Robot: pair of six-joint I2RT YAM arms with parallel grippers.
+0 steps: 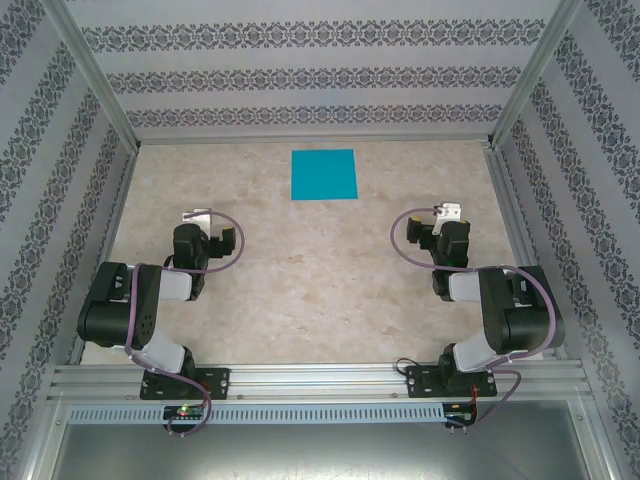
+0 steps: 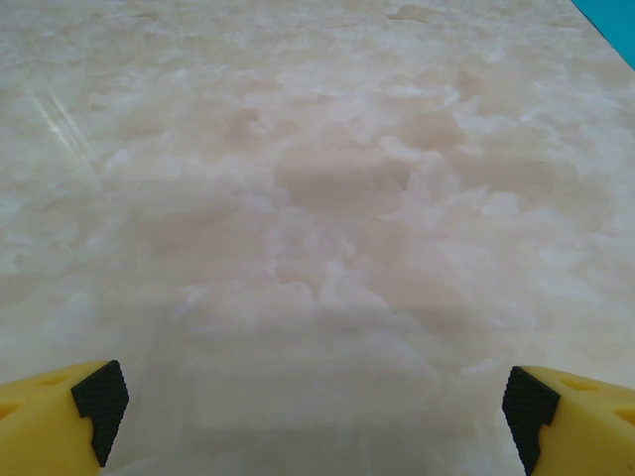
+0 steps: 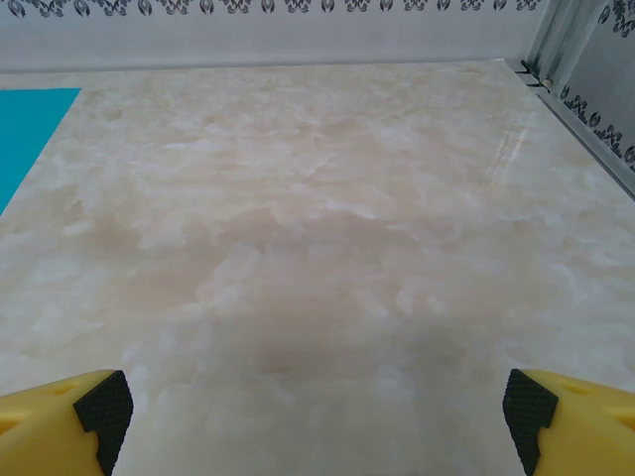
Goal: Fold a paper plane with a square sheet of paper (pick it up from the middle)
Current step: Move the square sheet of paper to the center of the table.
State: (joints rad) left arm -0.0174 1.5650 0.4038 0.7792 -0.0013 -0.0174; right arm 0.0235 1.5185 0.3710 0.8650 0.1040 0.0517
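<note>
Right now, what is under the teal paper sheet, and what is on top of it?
The square sheet of paper lies flat on the marbled table, with nothing on top. The patch of table beneath it is covered, so that cannot be seen.

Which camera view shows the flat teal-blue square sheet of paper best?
The top external view: the whole teal-blue square sheet of paper lies flat on the marbled table, all four corners visible. The left wrist view catches a sliver of the sheet at top right; the right wrist view shows the sheet cut off at its left edge.
</note>
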